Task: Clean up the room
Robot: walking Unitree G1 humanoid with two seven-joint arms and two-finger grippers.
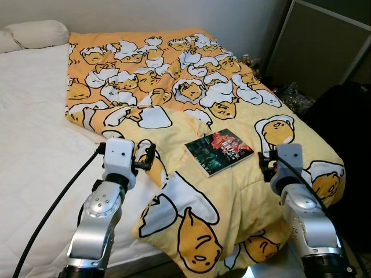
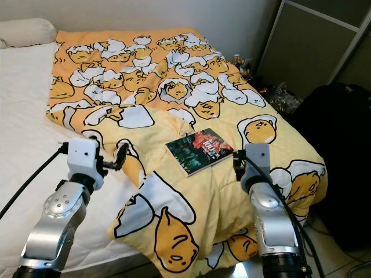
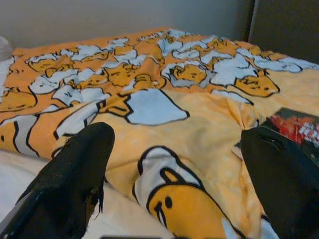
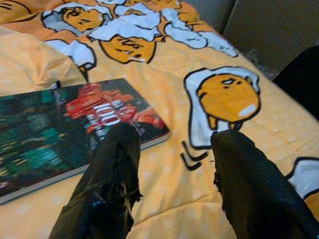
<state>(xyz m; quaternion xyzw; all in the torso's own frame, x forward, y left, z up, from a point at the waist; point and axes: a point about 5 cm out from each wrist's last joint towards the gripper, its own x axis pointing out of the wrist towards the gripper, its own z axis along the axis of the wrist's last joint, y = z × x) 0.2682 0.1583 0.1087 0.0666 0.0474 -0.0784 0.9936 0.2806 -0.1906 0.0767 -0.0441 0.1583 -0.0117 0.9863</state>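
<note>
We are facing a bed [image 1: 35,133] whose white sheet is lying bare along its left side, while an orange and yellow blanket [image 1: 174,81] printed with egg characters is covering the rest. A book [image 1: 219,150] with a dark green and red cover is lying flat on the blanket near the bed's foot edge, towards the right. We are holding our left gripper [image 3: 177,164] with its fingers spread apart, grasping nothing, over the blanket's left edge. Our right gripper [image 4: 174,169] is hovering just beside the book's right corner, fingers parted and empty. A pillow [image 1: 37,33] is resting at the bed's far left corner.
</note>
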